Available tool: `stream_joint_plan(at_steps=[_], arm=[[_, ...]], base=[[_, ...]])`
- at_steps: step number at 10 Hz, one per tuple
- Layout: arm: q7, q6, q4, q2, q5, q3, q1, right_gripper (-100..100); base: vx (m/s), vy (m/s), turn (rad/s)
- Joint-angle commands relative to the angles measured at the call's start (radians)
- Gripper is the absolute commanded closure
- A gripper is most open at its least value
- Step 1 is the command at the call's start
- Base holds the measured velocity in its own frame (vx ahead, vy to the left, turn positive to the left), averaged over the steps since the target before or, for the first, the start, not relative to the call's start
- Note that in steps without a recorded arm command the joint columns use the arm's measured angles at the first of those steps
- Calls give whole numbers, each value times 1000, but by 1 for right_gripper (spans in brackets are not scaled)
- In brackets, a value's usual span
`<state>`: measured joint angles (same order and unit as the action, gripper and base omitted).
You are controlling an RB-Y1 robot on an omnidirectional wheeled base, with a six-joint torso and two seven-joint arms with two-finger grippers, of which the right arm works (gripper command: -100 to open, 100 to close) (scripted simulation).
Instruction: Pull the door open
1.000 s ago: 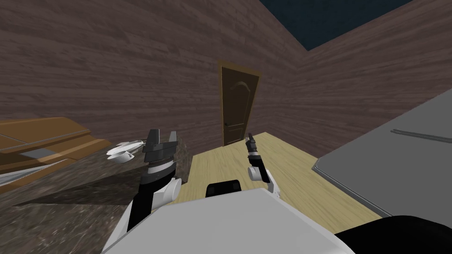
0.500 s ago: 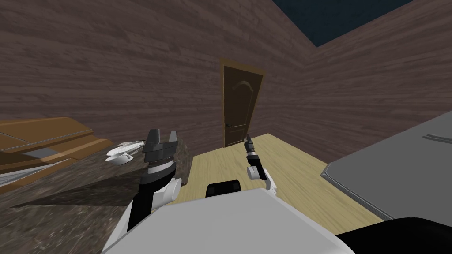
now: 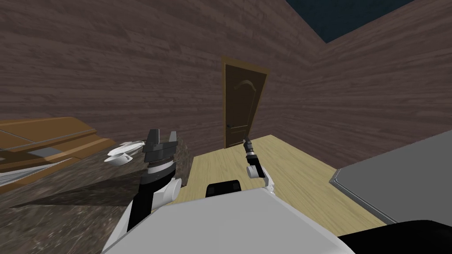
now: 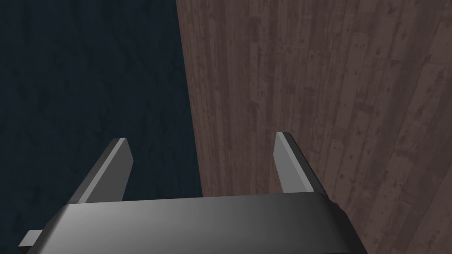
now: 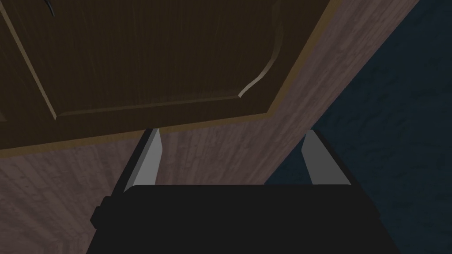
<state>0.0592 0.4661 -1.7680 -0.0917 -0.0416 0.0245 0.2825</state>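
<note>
A dark brown panelled door (image 3: 240,103) in a lighter frame stands shut in the far wall, some way ahead across the floor. Its small dark handle (image 3: 230,126) sits on its left side. My right gripper (image 3: 247,142) is raised in front of me and points at the door, well short of it. In the right wrist view its fingers are open (image 5: 231,152) with nothing between them, and the door's panel (image 5: 132,57) lies beyond. My left gripper (image 3: 162,137) is held up over the counter, open and empty (image 4: 201,154).
A dark stone counter (image 3: 66,194) lies to my left, with white cups (image 3: 119,155) near its far corner. Brown furniture (image 3: 44,141) stands behind it. A big grey block (image 3: 397,176) is at my right. Light wooden floor (image 3: 287,172) runs to the door.
The whole head view has shifted with my own move: the door has slid a little right and looks slightly larger, and the grey block has slipped toward the right edge. My left arm keeps its pose; my right gripper has shifted a little left and lower in the view.
</note>
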Motion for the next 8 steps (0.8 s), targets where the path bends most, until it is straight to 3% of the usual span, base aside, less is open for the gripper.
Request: stream_joint_plan(at_steps=[1,8], arm=[[-6,11,47,-10,-5,1,-18,-100],[-33,49,247,-54,-27,4,-102,-100]], base=[[93,-16,92],[99,-23,78]])
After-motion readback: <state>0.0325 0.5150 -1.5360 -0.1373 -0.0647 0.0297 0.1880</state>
